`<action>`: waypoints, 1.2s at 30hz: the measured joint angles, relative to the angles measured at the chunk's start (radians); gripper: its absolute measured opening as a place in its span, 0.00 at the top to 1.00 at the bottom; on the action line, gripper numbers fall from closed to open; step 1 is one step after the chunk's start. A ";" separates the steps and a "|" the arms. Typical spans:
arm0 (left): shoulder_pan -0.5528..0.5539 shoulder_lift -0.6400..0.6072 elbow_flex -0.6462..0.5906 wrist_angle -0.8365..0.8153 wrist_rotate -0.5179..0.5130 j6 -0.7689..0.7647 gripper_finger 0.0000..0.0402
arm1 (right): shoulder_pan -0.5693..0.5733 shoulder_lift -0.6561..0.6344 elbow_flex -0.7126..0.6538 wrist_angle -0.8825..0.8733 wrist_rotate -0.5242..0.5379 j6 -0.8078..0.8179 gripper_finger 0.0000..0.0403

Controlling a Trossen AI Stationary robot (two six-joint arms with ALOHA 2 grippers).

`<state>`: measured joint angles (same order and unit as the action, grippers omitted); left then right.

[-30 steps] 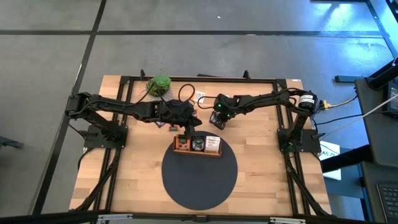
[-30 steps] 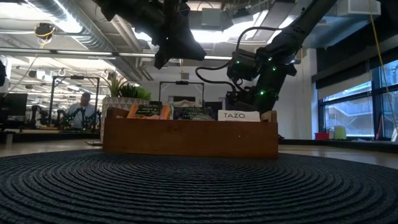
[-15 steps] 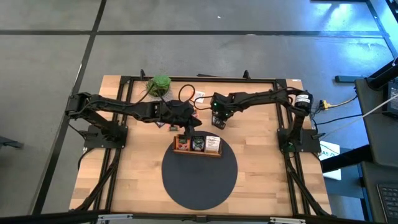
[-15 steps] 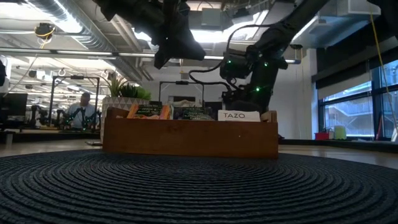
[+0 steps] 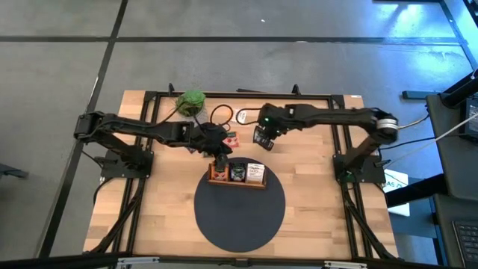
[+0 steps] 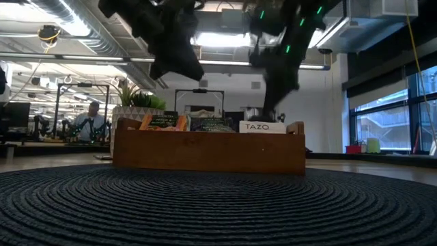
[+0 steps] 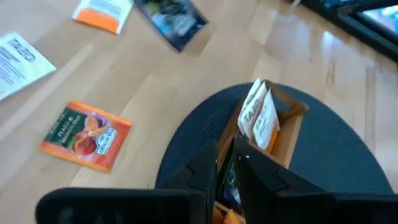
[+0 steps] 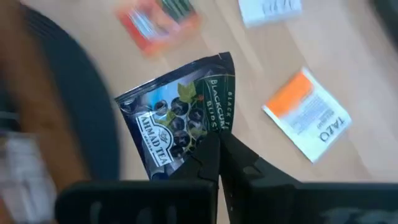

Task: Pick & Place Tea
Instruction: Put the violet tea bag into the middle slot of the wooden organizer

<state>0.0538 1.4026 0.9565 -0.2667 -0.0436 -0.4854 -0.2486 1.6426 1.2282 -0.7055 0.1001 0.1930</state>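
The tea lies as small square packets. Several stand in the brown wooden tray (image 5: 237, 173), among them white-orange ones (image 7: 258, 115). An orange packet (image 7: 86, 135) and a white-orange one (image 8: 305, 121) lie flat on the table. My right gripper (image 5: 263, 139) is shut on a dark blue-black packet (image 8: 177, 118) high above the table, beyond the tray's far side. My left gripper (image 7: 227, 163) hovers over the tray's left end, its fingers a narrow gap apart with nothing between them. My right gripper pinches the dark packet between its two fingers at one edge (image 8: 202, 134), near a corner. The fingers slant down from above. The packet is lifted clear of the table and sticks out beyond the fingertips, its printed face toward the wrist camera.
The tray stands on the far edge of a round dark woven mat (image 5: 239, 205). A green potted plant (image 5: 191, 101), a black cable loop (image 5: 222, 114) and a white tea packet lie at the far side. A red-orange packet (image 5: 231, 140) lies between the grippers.
My right gripper has risen steeply from the table behind the tray, taking the dark packet up clear of the wood. My left gripper has tipped a little over the tray's left end.
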 joint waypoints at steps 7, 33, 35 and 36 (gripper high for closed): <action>-0.050 -0.065 0.000 -0.033 0.004 -0.056 0.85 | 0.233 -0.123 0.002 0.043 0.149 0.099 0.98; -0.412 -0.231 0.002 -0.200 -0.372 -0.288 0.84 | 0.563 0.378 0.357 -0.109 0.584 0.380 0.98; -0.427 -0.231 0.002 -0.203 -0.383 -0.288 0.84 | 0.563 0.384 0.357 -0.103 0.585 0.382 0.98; -0.437 -0.231 0.002 -0.202 -0.383 -0.289 0.84 | 0.562 0.384 0.357 -0.102 0.586 0.384 0.98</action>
<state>-0.3831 1.1713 0.9581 -0.4690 -0.4271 -0.7745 0.3138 2.0268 1.5852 -0.8070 0.6865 0.5768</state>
